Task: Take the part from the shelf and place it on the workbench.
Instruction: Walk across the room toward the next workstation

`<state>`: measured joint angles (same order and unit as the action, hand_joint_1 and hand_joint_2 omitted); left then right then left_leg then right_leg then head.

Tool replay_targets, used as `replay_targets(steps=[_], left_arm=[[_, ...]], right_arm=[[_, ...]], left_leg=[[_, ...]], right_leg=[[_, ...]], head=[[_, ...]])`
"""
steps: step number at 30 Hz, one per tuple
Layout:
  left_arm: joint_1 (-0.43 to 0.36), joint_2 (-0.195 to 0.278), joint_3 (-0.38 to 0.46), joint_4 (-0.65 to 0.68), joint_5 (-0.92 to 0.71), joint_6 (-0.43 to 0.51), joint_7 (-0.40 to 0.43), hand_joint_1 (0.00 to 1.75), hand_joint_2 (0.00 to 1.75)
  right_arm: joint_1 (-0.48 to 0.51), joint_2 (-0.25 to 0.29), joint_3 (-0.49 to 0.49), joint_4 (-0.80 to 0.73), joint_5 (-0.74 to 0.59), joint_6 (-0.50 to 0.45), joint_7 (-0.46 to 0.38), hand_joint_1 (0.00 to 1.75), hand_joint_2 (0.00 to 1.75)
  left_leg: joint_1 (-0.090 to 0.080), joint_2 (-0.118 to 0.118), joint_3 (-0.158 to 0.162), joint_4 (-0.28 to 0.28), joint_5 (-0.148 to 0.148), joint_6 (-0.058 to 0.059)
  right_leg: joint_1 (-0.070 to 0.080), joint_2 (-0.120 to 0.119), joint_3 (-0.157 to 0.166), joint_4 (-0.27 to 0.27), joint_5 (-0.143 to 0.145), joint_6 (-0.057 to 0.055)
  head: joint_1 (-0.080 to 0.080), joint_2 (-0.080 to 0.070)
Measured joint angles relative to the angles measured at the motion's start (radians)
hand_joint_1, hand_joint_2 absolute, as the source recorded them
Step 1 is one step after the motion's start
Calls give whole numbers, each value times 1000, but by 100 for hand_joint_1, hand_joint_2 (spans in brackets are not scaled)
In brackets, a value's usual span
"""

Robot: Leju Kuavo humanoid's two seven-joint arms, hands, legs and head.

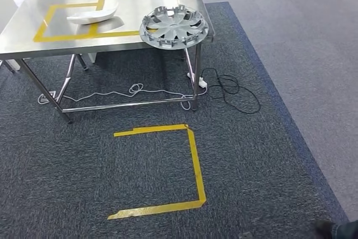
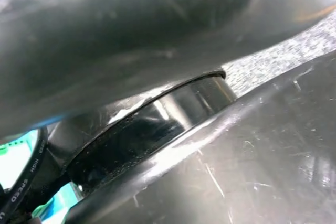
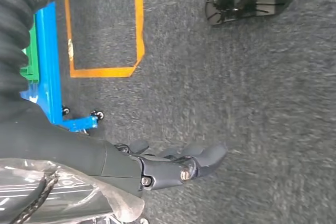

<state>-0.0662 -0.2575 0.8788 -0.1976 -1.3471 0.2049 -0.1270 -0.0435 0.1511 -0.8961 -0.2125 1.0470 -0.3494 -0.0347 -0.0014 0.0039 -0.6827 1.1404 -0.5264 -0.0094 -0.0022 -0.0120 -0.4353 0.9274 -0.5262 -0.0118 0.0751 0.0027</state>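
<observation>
- Looking ahead and down at a shiny metal tabletop (image 1: 139, 4), far off across the grey carpet (image 1: 262, 183).
- Lying flat at the near right corner of that tabletop: a round silver wheel cover (image 1: 174, 26), its edge right at the rim.
- Lying to the left of it, well apart: a white curved part (image 1: 93, 14), long side running left to right, on the yellow tape outline (image 1: 42, 26).
- Cannot tell which of the two is the task's part; both look set down already, so probably a walk for another one comes next.
- Hanging low over the carpet: the right hand (image 3: 174, 166), fingers stretched out straight, holding nothing.
- Standing just behind that hand: a blue cart frame (image 3: 49, 61).
- Cannot tell about the left hand; too dark and blurry at that wrist to say open or closed.
- Judging by sides: wheel cover closer to the right arm, white part closer to the left arm, both up ahead and much higher than the hanging hand.
- Marking a standing spot on the floor before the tabletop: a yellow tape square (image 1: 196, 160), likely the place to stop at before any reach.
</observation>
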Motion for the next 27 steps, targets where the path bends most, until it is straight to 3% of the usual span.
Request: replay_targets(steps=[1,2,4,5,6,8,10,12,14,16,17,18,19,22,23,27], left_arm=[[0,1,0,0,0,0,0,0,0],[0,1,0,0,0,0,0,0,0],[0,2,0,0,0,0,0,0,0],[-1,3,0,0,1,0,0,0,0],[-1,3,0,0,1,2,0,0,0],[-3,3,0,0,2,8,0,0,0],[-3,2,0,0,3,16,0,0,0],[-1,3,1,0,5,20,0,0,0],[0,3,2,0,6,20,0,0,0],[0,2,5,0,7,20,0,0,0],[1,2,7,0,8,20,0,0,0],[2,3,9,0,8,20,0,0,0],[3,3,11,0,8,20,0,0,0],[3,2,14,0,9,20,0,0,0],[3,1,14,0,9,20,0,0,0],[2,3,17,0,9,21,1,0,0]], right_arm=[[0,0,-2,0,0,0,0,0,175],[0,0,-4,0,0,0,0,0,175],[0,0,-6,0,0,0,0,0,175],[0,0,-6,0,0,0,0,0,131],[-1,0,-7,0,0,0,-1,0,87],[-1,1,-8,0,0,-2,-3,0,0],[-1,1,-10,0,0,-6,-6,0,0],[1,1,-13,0,0,-10,-8,0,0],[4,1,-15,0,-5,-14,-11,0,0],[5,2,-19,0,-13,-15,-17,0,0],[6,2,-22,0,-16,-15,-20,0,0],[7,3,-26,0,-18,-15,-23,0,0],[8,3,-29,0,-19,-15,-24,0,0],[6,3,-34,0,-21,-15,-26,0,0],[5,4,-36,0,-22,-15,-28,0,0],[9,8,-41,0,-30,-13,-29,0,0]], left_leg=[[2,0,-6,69,-40,-5],[4,0,-6,125,-53,-8],[9,0,27,153,-9,-12],[11,0,66,117,20,-12],[12,0,119,53,27,-11],[10,-2,216,-92,-8,-1],[5,-4,246,-158,-36,18],[4,0,233,-163,-22,38],[5,4,212,-167,-2,54],[2,5,188,-166,15,59],[0,6,177,-165,24,59],[-2,6,167,-164,32,58],[-3,6,158,-163,38,57],[-6,6,143,-155,51,49],[-9,7,139,-151,52,45],[-12,6,131,-145,58,59]], right_leg=[[0,-2,-18,4,13,0],[0,-4,-37,11,25,1],[-1,-7,-79,31,45,4],[-1,-7,-101,42,53,6],[-1,-7,-122,54,60,10],[1,-6,-150,72,73,21],[0,-7,-161,76,89,34],[-5,-4,-173,87,86,46],[-8,4,-208,163,23,55],[-8,8,-252,294,-62,59],[-8,8,-260,342,-86,60],[-8,8,-250,355,-92,59],[-8,8,-218,324,-78,57],[-6,9,-68,104,-18,47],[-6,10,-43,56,-13,44],[-2,7,-35,31,-12,40]], head=[[-1,0],[-1,0],[-1,0],[-1,0],[-1,0],[0,0],[2,0],[2,0],[6,0],[10,0],[10,0],[10,0],[10,0],[10,0],[9,0],[8,0]])
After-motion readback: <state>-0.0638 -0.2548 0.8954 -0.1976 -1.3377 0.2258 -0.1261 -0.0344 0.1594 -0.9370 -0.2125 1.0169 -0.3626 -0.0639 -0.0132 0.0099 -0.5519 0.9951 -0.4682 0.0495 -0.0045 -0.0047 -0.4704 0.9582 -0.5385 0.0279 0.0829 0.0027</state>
